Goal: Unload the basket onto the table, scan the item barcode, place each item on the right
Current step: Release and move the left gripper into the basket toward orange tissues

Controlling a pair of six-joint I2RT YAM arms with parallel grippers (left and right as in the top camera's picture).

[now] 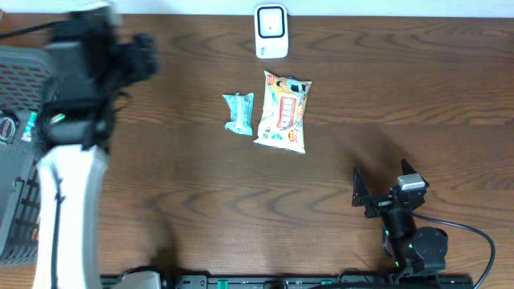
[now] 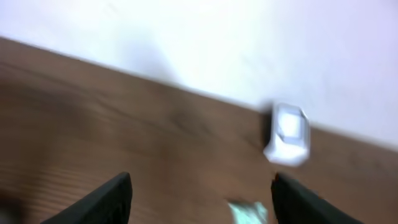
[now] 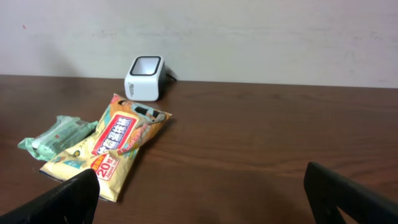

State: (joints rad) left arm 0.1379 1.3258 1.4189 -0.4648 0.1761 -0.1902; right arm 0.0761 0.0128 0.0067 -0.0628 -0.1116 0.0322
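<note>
Jaws on both grippers stand wide apart, with nothing between them. On the brown table (image 1: pixel 201 201) the white scanner (image 1: pixel 271 32) sits at the far edge, window up. The yellow snack bag (image 1: pixel 283 112) lies flat just in front of the scanner. The small teal packet (image 1: pixel 238 112) lies in front of the scanner and slightly left, beside the bag. The left gripper (image 2: pixel 202 202) hangs well left of the scanner, over the table's edge by the grey basket (image 1: pixel 20 72); its view is blurred. The right gripper (image 3: pixel 202 196) sits well in front of the scanner and to its right, facing it.
</note>
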